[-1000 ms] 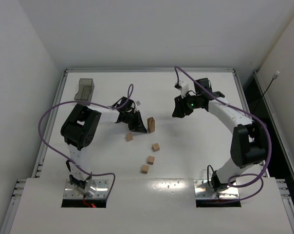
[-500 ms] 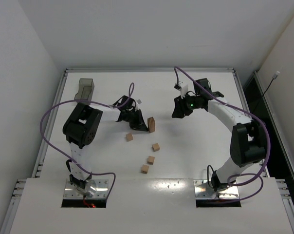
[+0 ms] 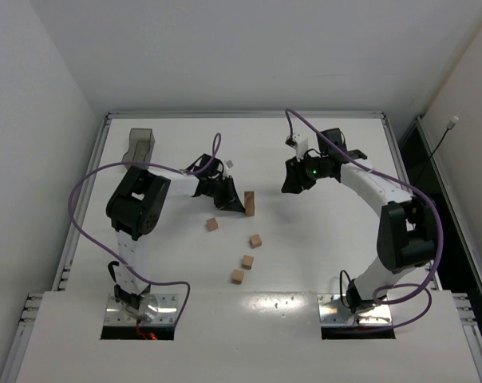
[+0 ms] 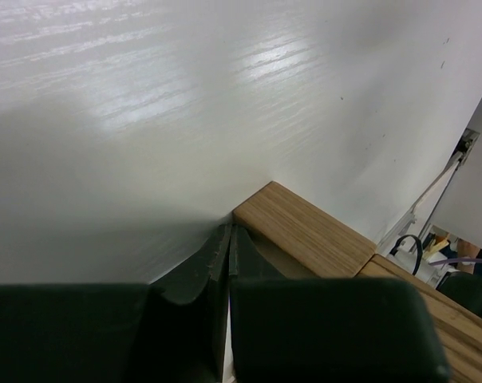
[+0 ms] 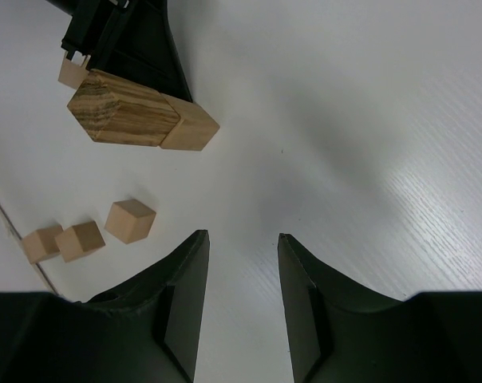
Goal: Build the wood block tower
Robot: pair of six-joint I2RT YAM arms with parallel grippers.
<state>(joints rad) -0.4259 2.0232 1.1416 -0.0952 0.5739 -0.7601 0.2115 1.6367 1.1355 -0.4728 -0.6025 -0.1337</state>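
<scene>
The grey tray (image 3: 139, 146) sits at the table's (image 3: 329, 263) 10 o'clock corner in the overhead view, well apart from everything else.

The left arm (image 3: 136, 209) rises from its base at 7 o'clock, folds at a high elbow, and sends its forearm out toward 3 o'clock. The left gripper (image 3: 231, 203) is angled down at the table near the centre. Its wrist camera shows the fingers (image 4: 215, 257) pressed together with nothing between them, their tips just beside the edge of the bottom cube. Whether they touch it cannot be told.

The tower (image 3: 248, 203) stands near the table's middle, just to the 3 o'clock side of that clenched tool. It is a slim upright column, at least two cubes high.

Four loose wood blocks lie on the table. One (image 3: 213, 225) is at the tower's 7 o'clock. The other three (image 3: 256, 240) (image 3: 247, 261) (image 3: 238, 276) trail away toward 6 o'clock.

The right arm (image 3: 401, 239) climbs from its base at 5 o'clock, bends at the elbow, and arches back toward 10 o'clock. The right gripper (image 3: 292, 182) hangs near the tower's 2 o'clock side, apart from it. Its jaws stand parted and hold nothing, with bare table between the fingertips (image 5: 191, 254).
</scene>
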